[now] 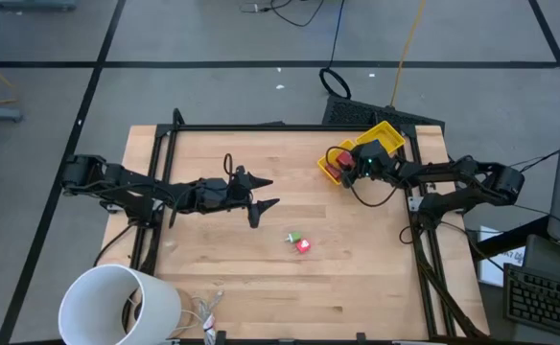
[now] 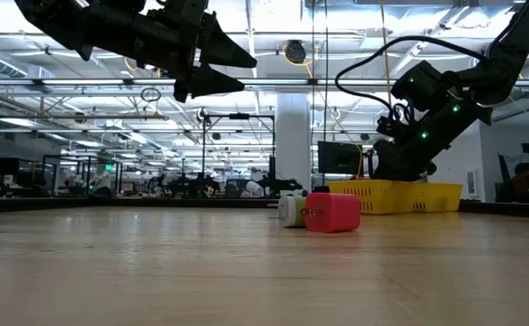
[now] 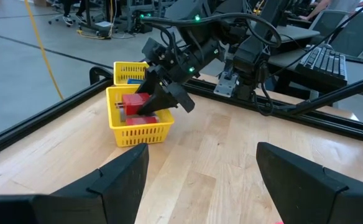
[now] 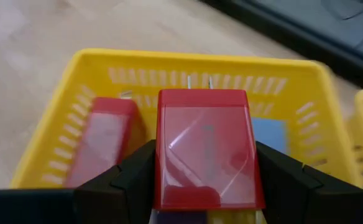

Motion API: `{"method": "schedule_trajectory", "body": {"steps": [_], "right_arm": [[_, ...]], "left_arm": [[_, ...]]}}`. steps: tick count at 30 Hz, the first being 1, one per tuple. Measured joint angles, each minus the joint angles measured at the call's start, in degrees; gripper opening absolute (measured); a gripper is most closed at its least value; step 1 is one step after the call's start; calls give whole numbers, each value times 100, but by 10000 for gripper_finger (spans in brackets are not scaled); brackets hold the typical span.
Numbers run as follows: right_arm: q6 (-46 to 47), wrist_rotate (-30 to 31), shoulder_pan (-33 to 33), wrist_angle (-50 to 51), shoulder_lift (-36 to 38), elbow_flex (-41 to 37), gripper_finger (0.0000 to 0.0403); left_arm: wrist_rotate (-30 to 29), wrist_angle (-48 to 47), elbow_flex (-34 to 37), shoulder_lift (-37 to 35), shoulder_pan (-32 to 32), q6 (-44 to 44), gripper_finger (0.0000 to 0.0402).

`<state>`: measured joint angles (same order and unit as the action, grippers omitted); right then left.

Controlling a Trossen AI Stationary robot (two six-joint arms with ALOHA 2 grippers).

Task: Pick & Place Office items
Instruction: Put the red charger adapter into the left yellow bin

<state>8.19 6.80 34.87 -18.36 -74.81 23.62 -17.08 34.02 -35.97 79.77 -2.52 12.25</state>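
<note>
Block [image 4: 206, 146], red, clamped in my right end effector [image 4: 206, 186], long axis pointing into the bin [image 4: 63, 130], bottom hidden; left end effector [image 1: 261, 196] gaped empty.

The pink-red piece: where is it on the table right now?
In the high view the pink-red piece lies loose near the table's middle, beside the green bit, between the two arms and outside the yellow bin.

Setting. A wooden tabletop [image 1: 222, 259] with a black frame rail [image 1: 290, 126] stands on grey floor [image 1: 213, 91] marked with dark lines. Beyond the arms' reach, a large hall: white column [image 2: 293, 145], ceiling light strips [image 2: 56, 54], desks. A keyboard [image 1: 548, 302] lies beside the table.
</note>
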Motion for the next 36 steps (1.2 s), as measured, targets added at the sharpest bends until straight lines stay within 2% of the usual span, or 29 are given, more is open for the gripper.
{"method": "schedule_trajectory", "body": {"steps": [5,12,14,18,21,27,36], "right_arm": [[9,-649,2,-26,0,0,212],[10,-686,0,-40,0,0,212],[1,-548,0,-45,0,0,212],[-33,167,-5,-8,0,0,212],[-31,188,-9,25,2,2,212],[33,-700,-14,-53,2,2,212],[55,-692,-11,-59,2,2,212]], "left_arm": [[0,0,0,0,0,0,296],[0,0,0,0,0,0,296],[0,0,0,-1,0,0,296],[0,0,0,0,0,2,296],[1,0,0,0,0,2,296],[1,0,0,0,0,2,296],[0,0,0,-1,0,1,296]]}}
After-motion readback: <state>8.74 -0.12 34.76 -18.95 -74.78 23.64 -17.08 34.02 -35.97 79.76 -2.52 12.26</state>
